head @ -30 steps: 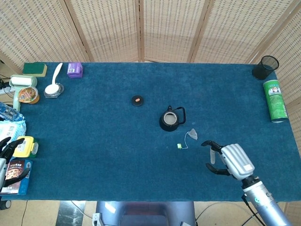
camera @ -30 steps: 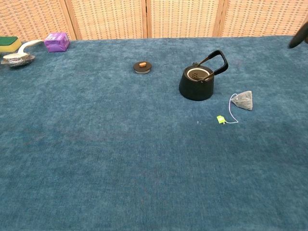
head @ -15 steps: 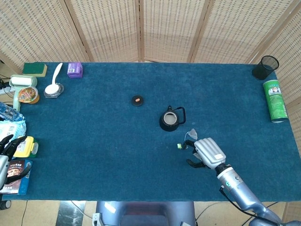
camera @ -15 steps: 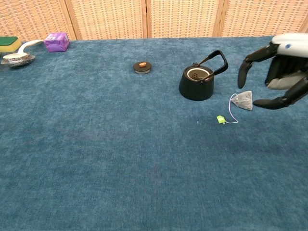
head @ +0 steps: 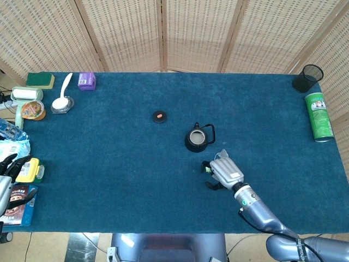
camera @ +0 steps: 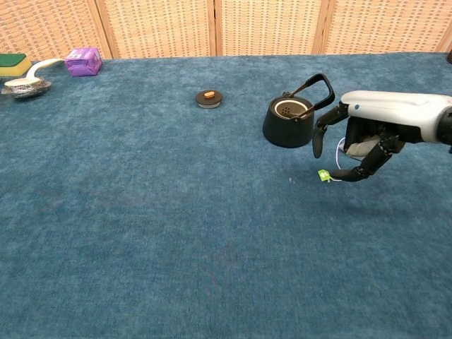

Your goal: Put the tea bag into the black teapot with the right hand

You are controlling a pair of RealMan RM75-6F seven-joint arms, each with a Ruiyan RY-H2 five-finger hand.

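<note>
Tea bag on the blue cloth just right of the black teapot, mostly hidden under the right hand; green tag lying nearer. Fingers spread and curved over the bag, contact unclear. Teapot lid well apart. Left hand at table's edge, fingers apart.

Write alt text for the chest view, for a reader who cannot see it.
The right hand reaches in from the right, fingers spread and curved over the tea bag on a blue cloth table, its green tag beside the fingertips. The black teapot stands lidless just left; its lid lies further left.
</note>
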